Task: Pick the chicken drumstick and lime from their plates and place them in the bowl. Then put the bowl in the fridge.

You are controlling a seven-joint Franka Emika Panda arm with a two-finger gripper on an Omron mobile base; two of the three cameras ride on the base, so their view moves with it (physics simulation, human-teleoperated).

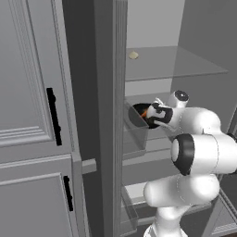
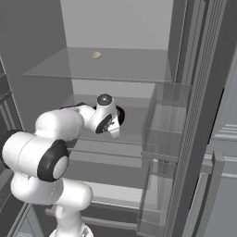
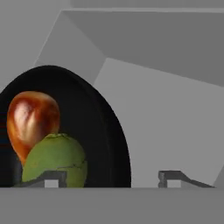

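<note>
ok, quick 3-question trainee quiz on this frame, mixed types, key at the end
1. True or false: the lime and drumstick are inside the bowl.
2. The bowl is: A) on a counter B) inside the fridge, at the middle shelf C) in a door bin.
3. Fill in: a small pale item sits on the ___ shelf.

Key: 1 true. 2 B. 3 top. In the hand view the gripper has its fingertips spread with the bowl's rim between them.
</note>
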